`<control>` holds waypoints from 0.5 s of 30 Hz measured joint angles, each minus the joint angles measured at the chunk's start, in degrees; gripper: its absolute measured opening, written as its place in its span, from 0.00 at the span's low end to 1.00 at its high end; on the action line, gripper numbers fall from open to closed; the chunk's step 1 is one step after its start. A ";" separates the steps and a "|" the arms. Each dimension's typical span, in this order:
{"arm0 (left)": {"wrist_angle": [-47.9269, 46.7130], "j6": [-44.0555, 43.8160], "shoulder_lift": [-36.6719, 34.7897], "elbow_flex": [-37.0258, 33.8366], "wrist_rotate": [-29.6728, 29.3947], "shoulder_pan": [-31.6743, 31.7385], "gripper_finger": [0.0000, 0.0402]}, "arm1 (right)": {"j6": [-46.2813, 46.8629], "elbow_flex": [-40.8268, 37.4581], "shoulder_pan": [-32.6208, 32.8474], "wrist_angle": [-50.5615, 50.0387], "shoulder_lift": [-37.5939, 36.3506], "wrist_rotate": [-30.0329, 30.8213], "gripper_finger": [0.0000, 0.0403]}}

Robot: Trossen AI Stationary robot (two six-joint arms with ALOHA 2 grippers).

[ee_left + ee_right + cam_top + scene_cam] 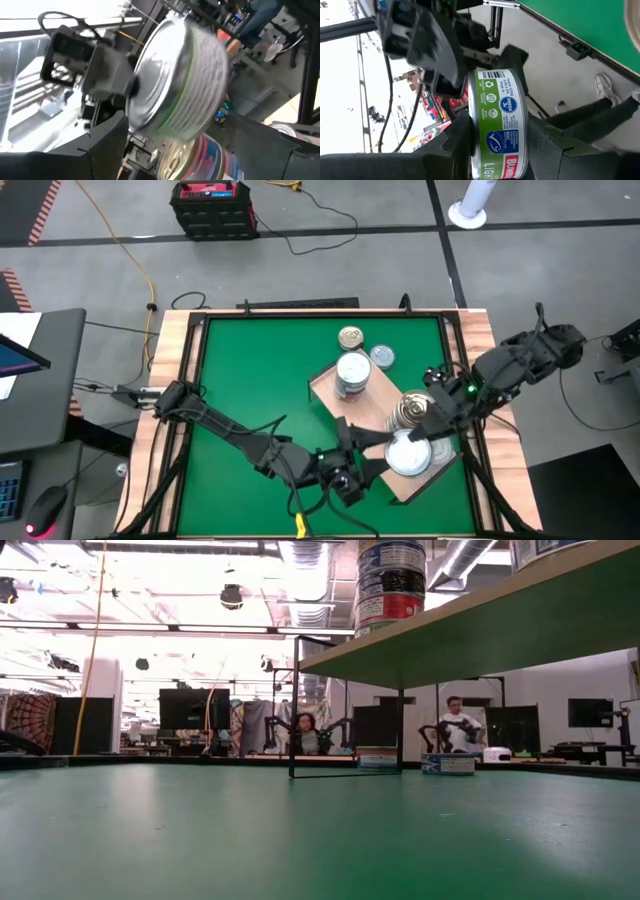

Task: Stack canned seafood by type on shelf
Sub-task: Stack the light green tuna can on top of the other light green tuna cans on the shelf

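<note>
A flat round tin (408, 454) with a silver lid and a green and white label is in the air over the near right end of the light-wood shelf (322, 385). My right gripper (428, 433) reaches in from the right and is shut on it. My left gripper (372, 458) comes from the left, open, with its fingers wide on either side of the same tin (185, 85); I cannot tell whether they touch it. A tall stack of tins (352, 375) and a gold-lidded stack (414, 408) stand on the shelf. My right gripper pinches the tin between its two fingers, one on the lid (142, 95) and one on the bottom face, so the green label (500, 125) shows between them. The fingers come slanting down from the table's right. The tin is lifted clear, lid upward.
Two single tins, one gold-lidded (350, 337) and one silver-lidded (381, 357), sit on the green mat (250, 370) beyond the shelf. The low view shows the shelf (480, 640) raised on thin black legs, with a stack (390, 580) on top. People sit in the room behind.
</note>
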 joint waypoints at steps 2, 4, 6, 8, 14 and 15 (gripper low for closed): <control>1.06 2.14 0.00 0.00 0.00 0.01 0.79 | -0.80 0.00 -0.60 -0.04 0.08 -0.13 0.44; 1.94 6.06 -0.02 0.00 0.71 0.11 0.79 | -1.26 0.00 -1.32 0.04 0.06 -0.40 0.45; 2.06 10.10 -0.02 0.00 2.30 0.15 0.79 | -1.73 0.00 -2.16 0.33 0.01 -1.52 0.45; 2.06 12.74 -0.02 -0.02 3.15 0.27 0.77 | -2.14 0.00 -2.93 0.84 0.02 -2.20 0.45; 2.30 15.84 -0.02 -0.02 2.54 0.81 0.57 | -2.82 0.00 -4.56 1.01 0.01 -3.13 0.45; 2.22 16.34 -0.02 -0.02 2.45 0.79 0.53 | -2.83 0.00 -4.74 0.86 0.01 -3.18 0.45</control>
